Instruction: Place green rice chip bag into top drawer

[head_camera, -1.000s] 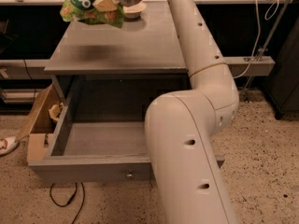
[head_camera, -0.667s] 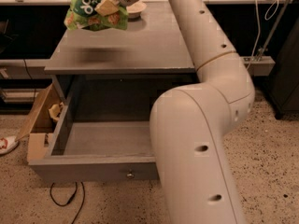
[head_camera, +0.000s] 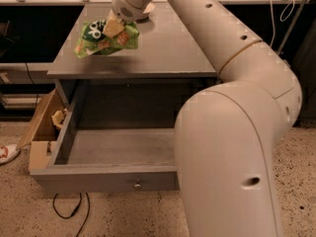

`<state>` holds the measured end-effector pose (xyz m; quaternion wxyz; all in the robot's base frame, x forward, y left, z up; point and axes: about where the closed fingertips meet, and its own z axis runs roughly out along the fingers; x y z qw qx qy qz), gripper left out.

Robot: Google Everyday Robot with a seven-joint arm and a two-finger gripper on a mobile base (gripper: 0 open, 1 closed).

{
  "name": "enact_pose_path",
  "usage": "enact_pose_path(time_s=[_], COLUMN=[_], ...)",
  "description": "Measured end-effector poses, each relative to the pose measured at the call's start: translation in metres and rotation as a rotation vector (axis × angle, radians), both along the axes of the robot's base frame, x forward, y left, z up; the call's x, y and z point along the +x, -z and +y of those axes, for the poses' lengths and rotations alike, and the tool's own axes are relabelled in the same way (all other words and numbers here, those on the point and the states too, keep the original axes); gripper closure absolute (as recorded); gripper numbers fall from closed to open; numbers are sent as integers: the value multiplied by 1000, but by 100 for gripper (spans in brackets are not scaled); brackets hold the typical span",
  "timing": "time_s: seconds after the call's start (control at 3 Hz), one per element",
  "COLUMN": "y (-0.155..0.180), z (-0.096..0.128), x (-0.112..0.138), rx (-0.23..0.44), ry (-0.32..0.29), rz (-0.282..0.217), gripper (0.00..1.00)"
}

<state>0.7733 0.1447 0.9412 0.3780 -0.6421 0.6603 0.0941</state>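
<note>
Green rice chip bag (head_camera: 101, 42) lower now, clamped by gripper (head_camera: 113, 28) above tabletop (head_camera: 168, 51)

Premises are presenting as a robot test lab or workroom, not a home: a speckled hard floor (head_camera: 123, 218) is running underfoot, a loose black cable (head_camera: 69, 210) is trailing across it, a torn cardboard box (head_camera: 42, 127) is sitting beside the grey cabinet (head_camera: 163, 48), and the gripper (head_camera: 113, 28) is clamping the green rice chip bag (head_camera: 104, 42) above the cabinet top.

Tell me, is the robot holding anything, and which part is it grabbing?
Yes. The gripper pinches the green rice chip bag near its top edge, holding it above the grey tabletop.
</note>
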Motion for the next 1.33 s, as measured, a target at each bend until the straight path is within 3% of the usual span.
enact_pose_path(time_s=[0.33,0.67,1.0,1.33], y=[19,50,50,48], z=[-13,-10,-9,-16], x=[-18,-25,-25,-40], rx=[42,25,24,36], ry=[59,58,55,57], rz=[39,71,72,75], gripper=[100,100,100,100])
